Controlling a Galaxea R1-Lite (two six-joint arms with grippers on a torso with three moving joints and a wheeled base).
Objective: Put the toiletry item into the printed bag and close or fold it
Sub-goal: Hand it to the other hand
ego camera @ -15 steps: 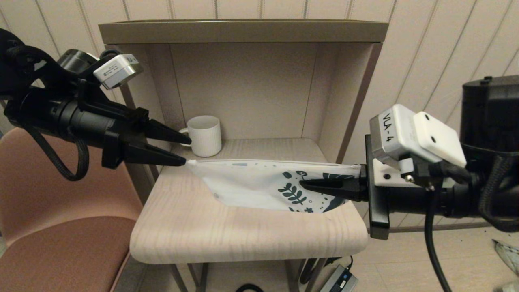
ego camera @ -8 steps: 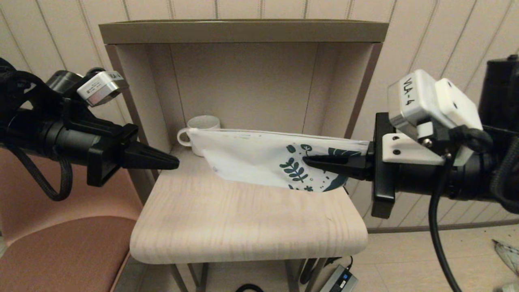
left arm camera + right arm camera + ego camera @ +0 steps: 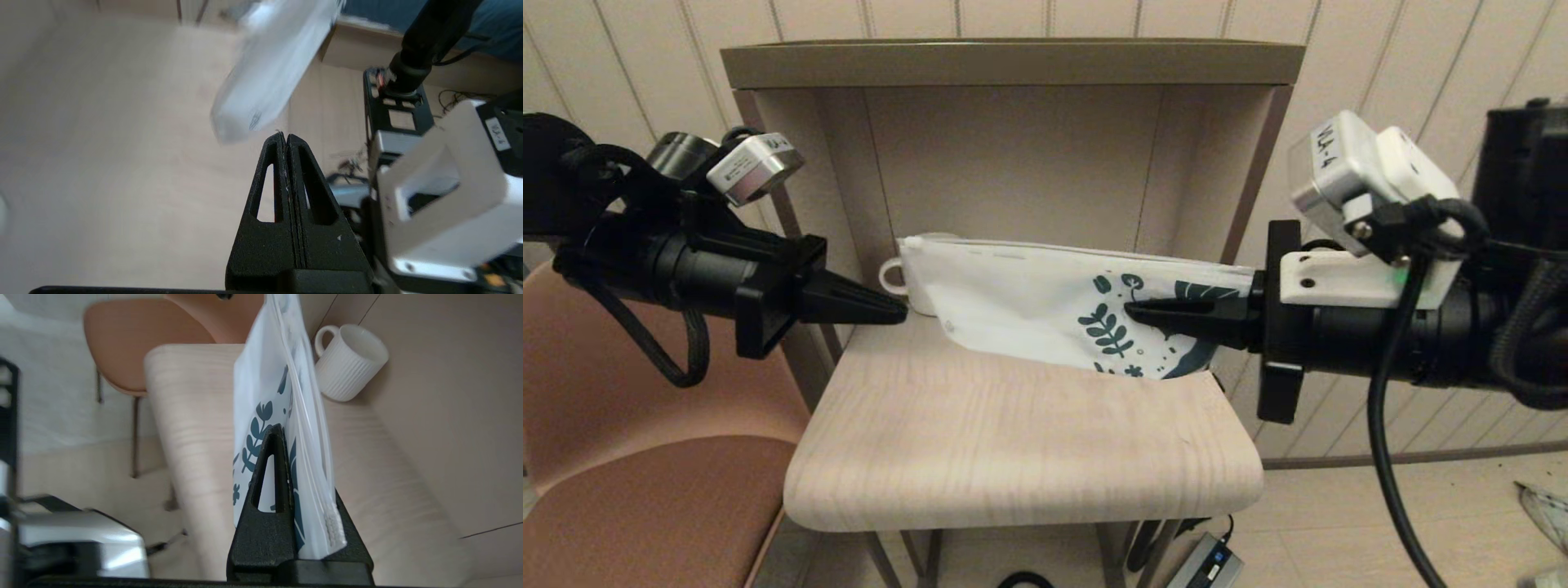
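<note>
Left pincer [image 3: 900,311] now clamped empty, off the printed bag [image 3: 1029,302], tips just short of its plain end. Right pincer [image 3: 1131,311] gripping the leaf-print end, bag lifted clear of the tabletop [image 3: 1013,457]. Toiletry item not visible, possibly inside; sealing likely finished, setting down remaining.

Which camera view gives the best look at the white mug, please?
The right wrist view: the white mug shows whole. In the head view the printed bag hides all but its handle; the left wrist view doesn't show it.
</note>
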